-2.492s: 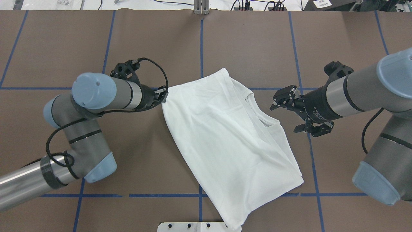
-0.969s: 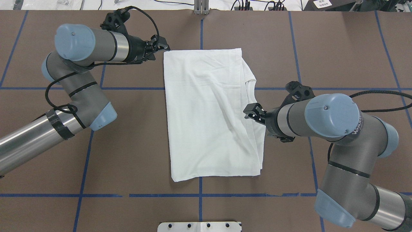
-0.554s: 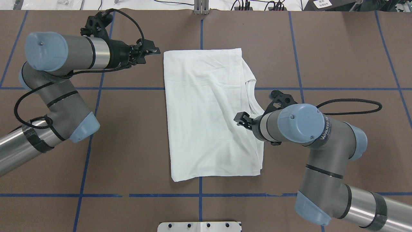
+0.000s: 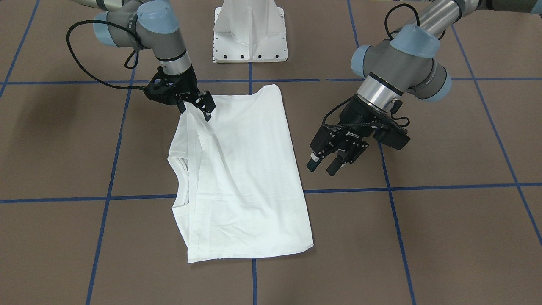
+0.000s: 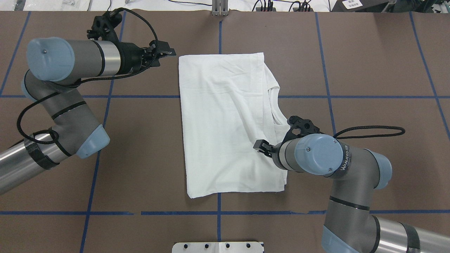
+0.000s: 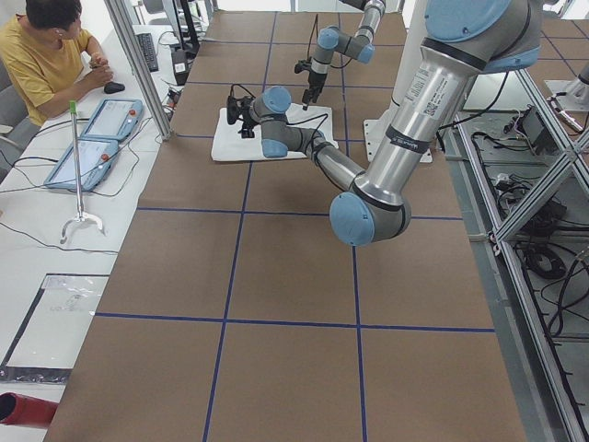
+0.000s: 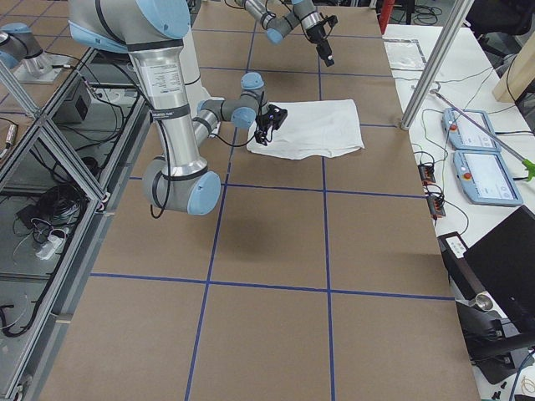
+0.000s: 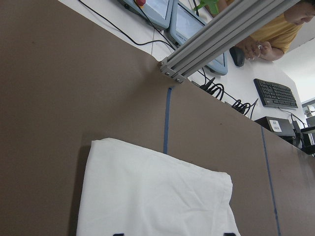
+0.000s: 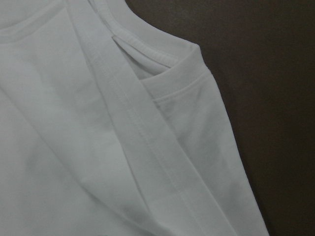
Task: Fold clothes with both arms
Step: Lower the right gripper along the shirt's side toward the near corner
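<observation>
Your table (image 5: 140, 158) has one white T-shirt (image 5: 225, 123) lying flat around its middle, a little nearer the far edge than the robot's edge. It is already a rough rectangle, with its long sides running from the near edge toward the far edge and no sleeves sticking out. I'd say the first folds are done.

The left arm (image 5: 70, 63) reaches toward the far edge and the right arm (image 5: 316, 154) leans in from the robot's right.

The left gripper (image 4: 322, 166) hangs just beside the shirt's far corner on the robot's left, fingers spread and gripping nothing. The right gripper (image 4: 195, 111) sits over the shirt's right long side, nearer the robot's edge. Its fingers look parted with no cloth pinched, though I cannot tell whether the tips touch the fabric.

That side is the untidy one, with loose layers overlapping at the ribbed collar (image 9: 140, 49). You probably have a tidy-up there and at least one crosswise fold left.
</observation>
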Controlling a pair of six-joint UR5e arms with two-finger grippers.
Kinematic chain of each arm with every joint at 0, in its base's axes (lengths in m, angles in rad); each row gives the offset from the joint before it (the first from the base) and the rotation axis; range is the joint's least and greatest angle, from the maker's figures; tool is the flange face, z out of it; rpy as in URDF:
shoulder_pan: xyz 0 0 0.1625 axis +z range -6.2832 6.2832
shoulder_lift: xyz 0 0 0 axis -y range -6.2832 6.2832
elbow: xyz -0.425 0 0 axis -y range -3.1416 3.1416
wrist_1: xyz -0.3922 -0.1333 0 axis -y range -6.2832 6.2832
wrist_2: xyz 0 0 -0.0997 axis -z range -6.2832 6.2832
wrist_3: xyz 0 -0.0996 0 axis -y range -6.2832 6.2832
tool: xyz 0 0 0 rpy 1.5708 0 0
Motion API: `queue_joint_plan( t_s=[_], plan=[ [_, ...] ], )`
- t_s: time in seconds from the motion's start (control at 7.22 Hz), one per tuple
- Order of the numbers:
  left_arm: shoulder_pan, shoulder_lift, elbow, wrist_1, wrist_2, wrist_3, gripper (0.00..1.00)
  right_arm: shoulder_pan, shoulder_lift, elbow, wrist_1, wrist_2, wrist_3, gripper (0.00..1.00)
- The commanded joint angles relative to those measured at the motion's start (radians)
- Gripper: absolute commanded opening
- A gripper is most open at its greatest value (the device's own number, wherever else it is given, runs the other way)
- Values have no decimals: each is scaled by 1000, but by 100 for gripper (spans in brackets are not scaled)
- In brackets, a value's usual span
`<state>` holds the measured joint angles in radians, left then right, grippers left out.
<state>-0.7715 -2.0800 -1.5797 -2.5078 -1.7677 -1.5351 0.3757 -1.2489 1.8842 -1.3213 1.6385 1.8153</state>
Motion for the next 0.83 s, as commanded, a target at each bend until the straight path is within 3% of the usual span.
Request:
queue_joint_plan(
  t_s=[0.0,0.69],
  plan=[
    [1,-5,-5,0,11,0,74,-8,-32,9,2,7,59,100],
    [1,-8,-13,0,19,0,74,-57,-75,26,1,12,134,89]
  ],
)
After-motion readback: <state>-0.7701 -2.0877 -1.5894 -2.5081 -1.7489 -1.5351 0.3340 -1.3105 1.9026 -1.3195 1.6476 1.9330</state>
